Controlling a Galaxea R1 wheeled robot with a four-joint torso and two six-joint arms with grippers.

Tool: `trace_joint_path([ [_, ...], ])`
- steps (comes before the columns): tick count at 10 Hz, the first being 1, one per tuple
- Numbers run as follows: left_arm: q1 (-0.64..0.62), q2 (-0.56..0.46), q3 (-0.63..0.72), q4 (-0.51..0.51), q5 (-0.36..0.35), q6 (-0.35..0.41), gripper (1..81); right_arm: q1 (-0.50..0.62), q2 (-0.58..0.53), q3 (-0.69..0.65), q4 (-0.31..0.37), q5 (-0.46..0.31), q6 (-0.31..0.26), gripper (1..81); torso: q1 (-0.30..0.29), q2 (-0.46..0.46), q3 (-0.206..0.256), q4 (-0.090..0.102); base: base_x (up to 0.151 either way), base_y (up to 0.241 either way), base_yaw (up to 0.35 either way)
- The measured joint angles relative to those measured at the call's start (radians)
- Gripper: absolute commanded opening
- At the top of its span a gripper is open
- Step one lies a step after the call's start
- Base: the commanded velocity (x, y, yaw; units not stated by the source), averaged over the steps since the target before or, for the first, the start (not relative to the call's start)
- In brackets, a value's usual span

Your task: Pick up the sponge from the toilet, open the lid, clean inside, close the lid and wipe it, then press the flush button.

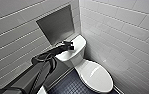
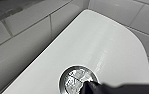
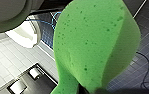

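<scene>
your left gripper rests over the tank top of the toilet. its dark tip touches the rim of the silvery round flush button, which is set into the tank top well in from its edges. this gripper is closed. your right gripper seems clamped on the bright green sponge, which is bent and held in the air above the dark tiled floor. the toilet lid lies shut over the bowl.
</scene>
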Motion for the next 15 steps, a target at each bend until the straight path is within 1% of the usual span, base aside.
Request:
trace_joint_path([
  [4,0.000,0.000,-0.002,0.000,-0.009,0.000,1.0,0.002,0.005,0.000,0.000,0.000,0.000,1.0,0.000,0.000,-0.004,0.000,0.000,0.000,0.000],
  [6,-0.001,0.000,-0.002,0.000,-0.032,0.000,1.0,0.003,0.004,0.000,0.000,0.001,0.000,1.0,0.000,0.000,-0.018,0.000,0.000,0.000,0.000],
  [9,0.004,0.000,-0.003,0.000,-0.056,0.000,1.0,0.002,0.007,0.000,0.000,0.003,0.000,1.0,0.000,0.000,-0.018,0.000,0.000,0.000,0.000],
  [11,0.019,0.000,-0.003,0.000,-0.084,0.003,1.0,0.002,0.020,-0.004,0.000,0.003,0.000,1.0,0.000,0.000,-0.018,0.000,0.000,0.000,0.000],
  [13,0.015,0.000,-0.003,0.000,-0.074,0.003,1.0,0.002,0.023,-0.008,0.000,0.002,0.000,1.0,0.000,0.000,-0.018,0.000,0.000,0.000,0.000],
  [14,0.002,0.000,-0.003,0.000,-0.034,0.003,1.0,0.002,0.024,-0.018,0.000,0.003,0.000,1.0,0.000,0.000,-0.018,0.000,0.000,0.000,0.000],
  [15,-0.020,0.000,-0.001,-0.001,0.037,0.002,1.0,0.002,0.025,-0.019,0.000,0.003,0.000,1.0,0.000,0.000,-0.018,0.000,0.000,0.000,0.000],
])
